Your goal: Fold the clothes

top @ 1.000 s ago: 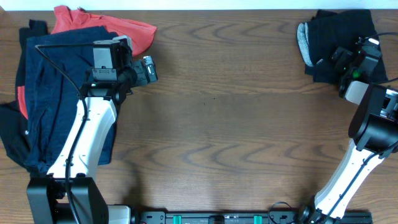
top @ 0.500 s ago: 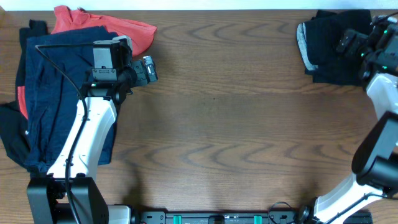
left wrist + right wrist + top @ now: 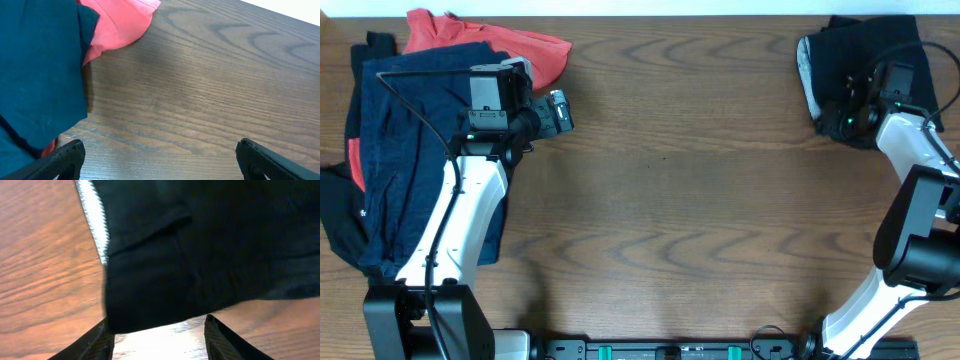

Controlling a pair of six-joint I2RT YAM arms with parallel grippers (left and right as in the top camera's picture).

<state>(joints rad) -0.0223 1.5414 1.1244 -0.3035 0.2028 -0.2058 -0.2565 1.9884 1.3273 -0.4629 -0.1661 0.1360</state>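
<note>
Black garment (image 3: 865,55) lies folded at the far-right corner of the table (image 3: 700,200). Pale mesh lining (image 3: 806,70) is exposed along its left edge. Right gripper (image 3: 844,120) is down at the garment's near edge.

Right wrist view:
- Black cloth fills the upper frame, with the lining strip at top left.
- The hem runs across just at the fingertips (image 3: 97,340).
- Jaws stand apart, with bare table showing in the gap.
- The hem is at the tips, and nothing looks pinched.

Far-left end of the table:
- Navy garment (image 3: 410,150) is on top and the biggest.
- Red garment (image 3: 535,50) sticks out from under it on the far side, toward the right.
- A second black piece (image 3: 338,215) pokes out at the left edge.
- All are limp and rumpled, none squared up.

Left arm (image 3: 460,210) lies across the navy garment. Left gripper (image 3: 560,112) points right, just past the navy cloth's right edge and near the red one, above bare wood.

Left wrist view:
- Jaws are wide open, one fingertip in each bottom corner.
- Only wood grain sits between them.
- Navy cloth fills the left side, with the red edge above it at top centre.
- No cloth touches either finger.
</note>
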